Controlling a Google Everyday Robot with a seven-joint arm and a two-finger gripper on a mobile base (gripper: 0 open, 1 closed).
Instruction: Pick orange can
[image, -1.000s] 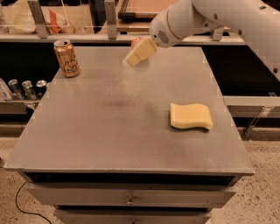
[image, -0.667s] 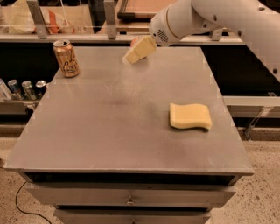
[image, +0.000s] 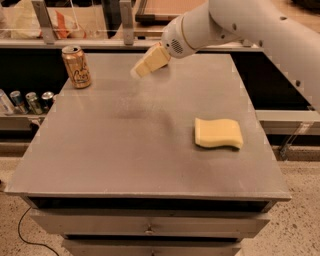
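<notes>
Table (image: 125, 150): grey; the orange can (image: 76, 66) is stood upright at its far-left corner
Arm (image: 260, 30): white; extended from the can's right
Sponge (image: 218, 133): yellow; laid well right of the can, nearer the front
Gripper (image: 145, 65): held raised to the can's right, apart from it; open or closed cannot be told
Approach: the can is judged leftward and lower; long axis vertical

Tally from my station:
- 1 table (image: 125, 150).
- 1 orange can (image: 76, 66), at 10 o'clock on the tabletop.
- 1 yellow sponge (image: 218, 133), at 3 o'clock.
- 4 small silver cans (image: 34, 102) by my count, on the low shelf off the table at 9 o'clock. The leftmost is cut by the frame edge.
- 1 arm (image: 250, 30) with 1 gripper (image: 140, 69), above the tabletop toward 12 o'clock.
</notes>
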